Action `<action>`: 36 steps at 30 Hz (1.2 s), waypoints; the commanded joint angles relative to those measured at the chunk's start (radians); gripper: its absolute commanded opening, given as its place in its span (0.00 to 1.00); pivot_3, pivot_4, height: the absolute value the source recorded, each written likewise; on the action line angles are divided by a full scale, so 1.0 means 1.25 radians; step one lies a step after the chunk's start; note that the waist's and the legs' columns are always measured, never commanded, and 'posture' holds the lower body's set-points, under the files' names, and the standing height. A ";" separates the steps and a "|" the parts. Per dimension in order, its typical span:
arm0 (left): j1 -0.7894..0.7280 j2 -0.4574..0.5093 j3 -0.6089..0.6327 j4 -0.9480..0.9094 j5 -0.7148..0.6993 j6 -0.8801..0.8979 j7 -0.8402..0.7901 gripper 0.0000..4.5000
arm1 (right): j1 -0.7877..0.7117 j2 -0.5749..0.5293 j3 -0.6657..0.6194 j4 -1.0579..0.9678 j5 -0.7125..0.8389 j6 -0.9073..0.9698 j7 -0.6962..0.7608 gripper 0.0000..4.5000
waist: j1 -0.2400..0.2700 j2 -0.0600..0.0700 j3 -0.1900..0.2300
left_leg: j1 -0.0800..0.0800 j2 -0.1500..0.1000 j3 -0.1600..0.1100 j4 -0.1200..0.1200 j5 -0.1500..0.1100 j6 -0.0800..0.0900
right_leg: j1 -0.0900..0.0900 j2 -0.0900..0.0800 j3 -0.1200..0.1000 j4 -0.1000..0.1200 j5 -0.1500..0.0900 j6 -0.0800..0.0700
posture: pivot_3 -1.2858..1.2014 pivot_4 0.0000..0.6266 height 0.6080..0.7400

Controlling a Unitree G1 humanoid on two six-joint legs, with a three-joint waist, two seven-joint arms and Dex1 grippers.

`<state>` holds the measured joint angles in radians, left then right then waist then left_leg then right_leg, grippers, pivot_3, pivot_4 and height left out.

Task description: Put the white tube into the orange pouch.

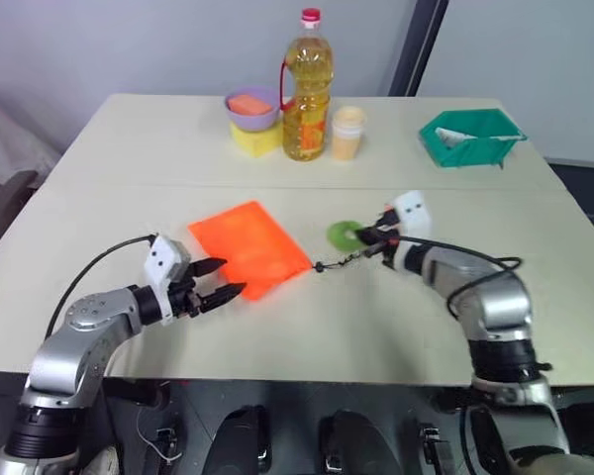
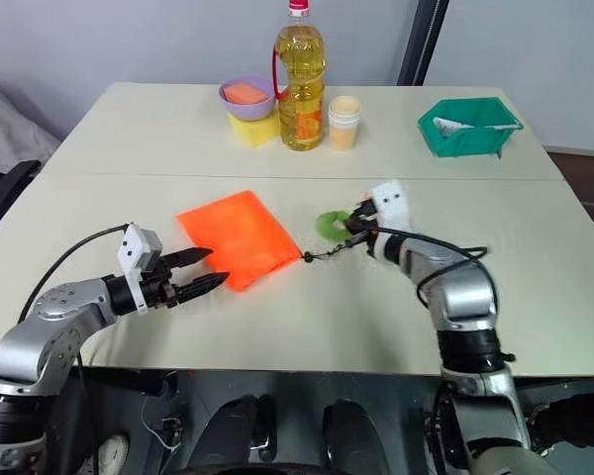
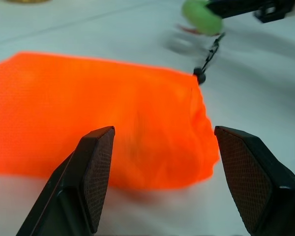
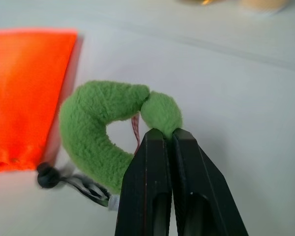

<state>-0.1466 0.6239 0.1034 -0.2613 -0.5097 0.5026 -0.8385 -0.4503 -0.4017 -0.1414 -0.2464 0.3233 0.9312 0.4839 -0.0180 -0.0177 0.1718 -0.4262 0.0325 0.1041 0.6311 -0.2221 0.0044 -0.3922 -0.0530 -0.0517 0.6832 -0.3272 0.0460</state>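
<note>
Orange pouch: the orange pouch (image 1: pixel 249 246) lies flat on the table (image 1: pixel 129 148), left of centre, its gathered mouth turned toward the right and near side.
Cord and ring: a thin black cord (image 1: pixel 339 260) runs from the pouch's mouth to a fuzzy green ring (image 1: pixel 345 235) just right of it.
White tube: I cannot pick it out with certainty; a white item lies in the green basket (image 1: pixel 472 138) at the far right, too small to name.
Left gripper: the left gripper (image 1: pixel 221 278) hovers at the pouch's near edge, fingers (image 3: pixel 96 169) spread wide with nothing between them.
Right gripper: the right gripper (image 4: pixel 168 140) has its fingers pressed tightly together at the green ring; whether they pinch any of its fluff I cannot tell.
Handling: the pouch looks light, limp and thin, so it would likely crumple and slide rather than resist; one layer of the rim at the mouth is the sensible hold, with the cord or ring for steadying.
Wrist views: the left one shows the woven mesh and puckered mouth with its cord bead; the right one shows that the ring is a split loop of fleece.
Head views: they add the far row, a yellow oil bottle (image 1: pixel 307 89), a purple bowl (image 1: pixel 251 107) and a pale cup (image 1: pixel 347 132).
</note>
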 commanded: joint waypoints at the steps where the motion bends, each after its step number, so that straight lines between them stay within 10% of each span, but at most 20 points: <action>1: -0.036 -0.002 -0.006 0.017 0.017 -0.041 -0.010 0.77 | 0.013 -0.012 -0.073 -0.084 0.037 0.039 -0.034 0.01 | 0.000 0.000 0.000 | 0.000 0.000 0.000 0.000 0.000 0.000 | 0.000 0.000 0.000 0.000 0.000 0.000 | 0.52 0.24 0.97; 8: -0.116 -0.027 -0.100 0.062 0.076 -0.113 -0.058 0.77 | 0.017 -0.012 -0.140 -0.117 0.069 0.077 -0.094 0.01 | 0.005 0.000 0.000 | 0.000 0.000 0.000 0.000 0.000 0.000 | 0.000 0.000 0.000 0.000 0.000 0.000 | 0.52 0.24 0.97; 11: -0.152 -0.064 -0.129 0.086 0.086 -0.128 -0.056 0.99 | 0.026 -0.015 -0.148 -0.121 0.077 0.078 -0.105 0.00 | 0.005 0.000 0.000 | 0.000 0.000 0.000 0.000 0.000 0.000 | 0.000 0.000 0.000 0.000 0.000 0.000 | 0.52 0.24 0.97; 25: -0.504 -0.187 -0.164 0.500 0.042 0.049 -0.191 0.99 | 0.019 -0.026 -0.075 -0.131 0.069 0.027 -0.118 0.00 | 0.005 0.000 0.000 | -0.001 0.000 0.000 0.001 0.002 0.000 | 0.000 0.003 0.000 0.000 0.000 0.001 | 0.52 0.24 0.97; 36: -0.621 -0.217 -0.251 0.721 0.175 -0.120 -0.349 0.99 | 0.035 -0.041 -0.040 -0.171 0.068 -0.022 -0.116 0.00 | 0.004 0.000 0.000 | -0.001 0.000 0.000 0.001 0.004 -0.004 | -0.001 0.003 0.000 0.000 0.000 0.001 | 0.52 0.24 0.97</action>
<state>-0.8953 0.3599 -0.1993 0.6312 -0.3241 0.4196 -1.2608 -0.4011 -0.4449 -0.1726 -0.4014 0.3977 0.9274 0.3395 -0.0131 -0.0182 0.1720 -0.4278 0.0327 0.1043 0.6323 -0.2168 -0.0006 -0.3930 -0.0491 -0.0510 0.6830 -0.3274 0.0479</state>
